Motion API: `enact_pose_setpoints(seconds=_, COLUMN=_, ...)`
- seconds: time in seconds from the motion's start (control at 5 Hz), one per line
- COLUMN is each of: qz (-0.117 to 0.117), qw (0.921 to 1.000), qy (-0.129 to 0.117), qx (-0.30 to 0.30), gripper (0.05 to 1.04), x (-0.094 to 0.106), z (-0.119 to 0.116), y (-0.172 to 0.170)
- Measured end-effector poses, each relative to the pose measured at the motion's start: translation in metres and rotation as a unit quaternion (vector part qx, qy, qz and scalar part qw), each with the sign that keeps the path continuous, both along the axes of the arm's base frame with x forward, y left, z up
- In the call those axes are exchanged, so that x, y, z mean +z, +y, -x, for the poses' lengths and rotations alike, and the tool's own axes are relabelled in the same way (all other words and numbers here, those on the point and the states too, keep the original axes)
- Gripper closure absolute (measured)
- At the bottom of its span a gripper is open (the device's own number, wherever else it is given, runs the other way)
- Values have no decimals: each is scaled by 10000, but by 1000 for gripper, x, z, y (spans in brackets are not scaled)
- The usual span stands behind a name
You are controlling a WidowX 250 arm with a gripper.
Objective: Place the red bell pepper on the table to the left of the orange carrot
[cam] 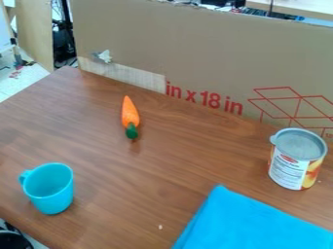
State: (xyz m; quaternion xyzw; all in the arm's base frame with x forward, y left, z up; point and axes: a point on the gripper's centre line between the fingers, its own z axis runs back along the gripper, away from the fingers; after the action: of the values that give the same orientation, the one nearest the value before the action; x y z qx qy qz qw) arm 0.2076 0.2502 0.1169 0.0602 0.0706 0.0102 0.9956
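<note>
An orange toy carrot point(130, 115) with a green top lies on the brown wooden table point(130, 180), its tip pointing to the back. Toward the front left stands a turquoise cup point(52, 193), upright, with its handle on the left side. A metal can point(296, 159) with a paper label is upright at the right. Along the front right edge of the view lies a folded blue cloth point(250, 223).
A cardboard panel point(208, 58) with red print stands along the table's back edge. The table's left edge runs down to a tiled floor. Something black and round point(13, 240) is at the bottom left corner, below the table's edge.
</note>
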Motion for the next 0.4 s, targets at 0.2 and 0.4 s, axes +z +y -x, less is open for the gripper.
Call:
enact_pose_setpoints(seconds=0.2, qz=11, qw=10000, qy=94, qx=-12, gripper=75, x=-4, z=1, y=1)
enact_pose_setpoints(seconds=0.4, qz=-8, qw=9998, qy=194, qx=-84, gripper=75, x=-12, z=-1, y=2)
